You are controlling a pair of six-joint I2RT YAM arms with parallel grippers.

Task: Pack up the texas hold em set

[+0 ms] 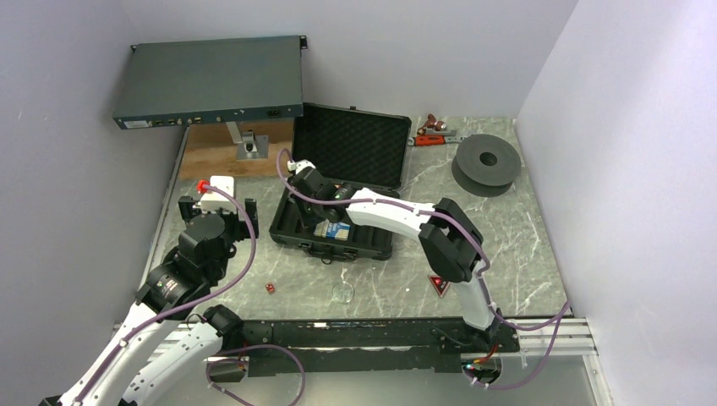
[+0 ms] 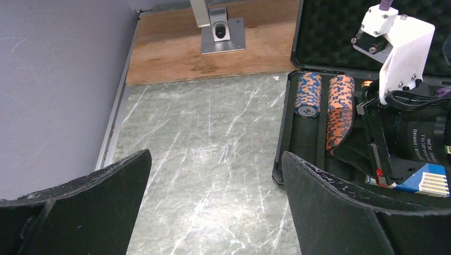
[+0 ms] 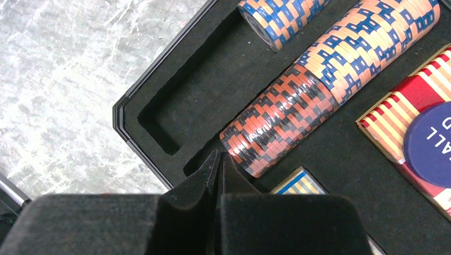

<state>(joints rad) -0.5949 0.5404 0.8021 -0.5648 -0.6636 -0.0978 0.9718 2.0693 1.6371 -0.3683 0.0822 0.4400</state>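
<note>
The case (image 1: 334, 230) lies open in the middle of the table (image 1: 524, 245), with its foam-lined lid (image 1: 351, 148) standing up at the far side. At the left end of the case, chips lie on their sides in foam slots. A short blue-and-orange row (image 2: 309, 94) is in the outer slot. Beside it is a longer row (image 2: 339, 114), cream-blue at the far part and orange-black at the near part. To the right of the rows lies a red striped deck (image 3: 396, 114) with a blue disc (image 3: 432, 142) on top, and a blue deck (image 2: 423, 180) lies nearer. The right claw (image 3: 219, 162) is down inside the case, fingers pressed together with nothing between them. Its tips are just beside the near end of the orange-black chips and close to the blue deck. The left claw (image 2: 215, 156) is spread wide and holds nothing; it hangs over the marble to the left of the case. On the table in front of the case lie a small red die (image 1: 270, 288) and a clear round piece (image 1: 343, 293). Further right is the triangular marker (image 1: 439, 284), close to the right arm. Beyond the left claw is a wooden board (image 2: 213, 53). A grey-blue rack unit (image 1: 211, 85) stands raised at the far left, and a black spool (image 1: 486, 162) lies at the far right.
</note>
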